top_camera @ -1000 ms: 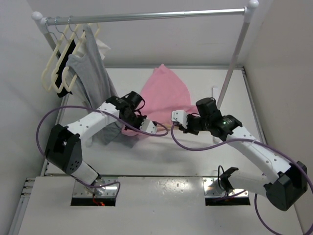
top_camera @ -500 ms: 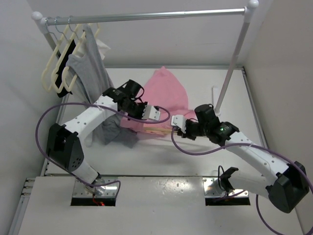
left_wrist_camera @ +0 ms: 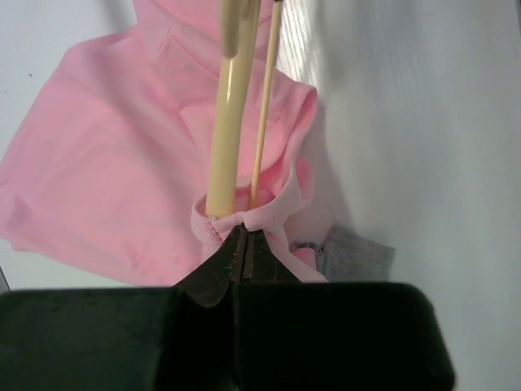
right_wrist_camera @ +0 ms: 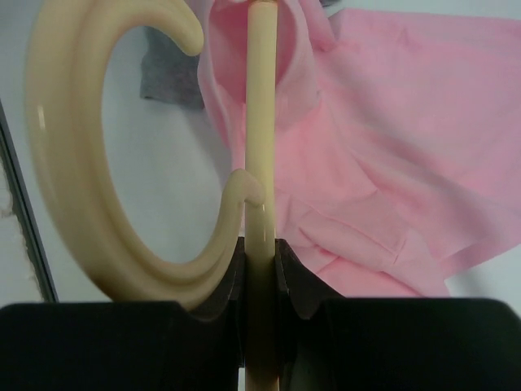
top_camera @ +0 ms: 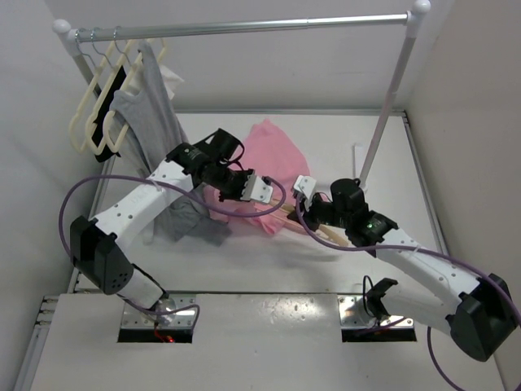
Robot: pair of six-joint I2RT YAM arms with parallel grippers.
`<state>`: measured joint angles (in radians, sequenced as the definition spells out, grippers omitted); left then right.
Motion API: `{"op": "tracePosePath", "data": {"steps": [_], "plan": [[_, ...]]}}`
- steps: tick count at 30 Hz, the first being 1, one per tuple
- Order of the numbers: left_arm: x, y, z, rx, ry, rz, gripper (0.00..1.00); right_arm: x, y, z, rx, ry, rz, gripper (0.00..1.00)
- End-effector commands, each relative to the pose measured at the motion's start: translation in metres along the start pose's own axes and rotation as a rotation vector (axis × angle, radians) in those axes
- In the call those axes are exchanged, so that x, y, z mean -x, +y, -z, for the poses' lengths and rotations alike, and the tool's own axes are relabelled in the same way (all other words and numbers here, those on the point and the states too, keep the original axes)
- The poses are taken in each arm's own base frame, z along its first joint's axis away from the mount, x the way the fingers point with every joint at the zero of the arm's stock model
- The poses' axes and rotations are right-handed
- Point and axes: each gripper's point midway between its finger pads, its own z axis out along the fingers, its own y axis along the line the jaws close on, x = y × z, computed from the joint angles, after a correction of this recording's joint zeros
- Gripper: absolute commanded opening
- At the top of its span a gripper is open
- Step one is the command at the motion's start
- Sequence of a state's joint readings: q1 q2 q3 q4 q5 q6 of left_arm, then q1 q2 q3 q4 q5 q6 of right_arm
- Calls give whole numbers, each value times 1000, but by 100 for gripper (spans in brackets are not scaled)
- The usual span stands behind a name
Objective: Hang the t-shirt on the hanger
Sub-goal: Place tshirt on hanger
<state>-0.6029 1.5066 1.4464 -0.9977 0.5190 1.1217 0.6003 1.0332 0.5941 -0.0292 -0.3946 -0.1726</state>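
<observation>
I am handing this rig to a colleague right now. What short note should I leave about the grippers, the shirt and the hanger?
Left gripper: shut on an edge of the t-shirt, holding an opening.
Right gripper: shut on the hanger beside its hook.
Done: one hanger arm is inside that opening; the rest of the t-shirt lies on the table.
Left: seat both shoulders on the hanger. Which opening this is, I cannot tell.
</observation>
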Motion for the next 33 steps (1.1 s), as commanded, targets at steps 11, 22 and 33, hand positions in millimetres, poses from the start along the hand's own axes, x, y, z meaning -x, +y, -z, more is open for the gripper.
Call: {"op": "tracePosePath", "data": {"steps": [11, 22, 33], "plan": [[73, 29, 22, 172, -49, -189, 0, 36, -4, 2, -27, -122, -26, 0], [81, 11, -6, 98, -120, -191, 10, 55, 2, 9, -22, -248, 30, 0], [49, -16, -18, 14, -46, -170, 44, 51, -4, 6, -43, -224, 37, 0]]}}
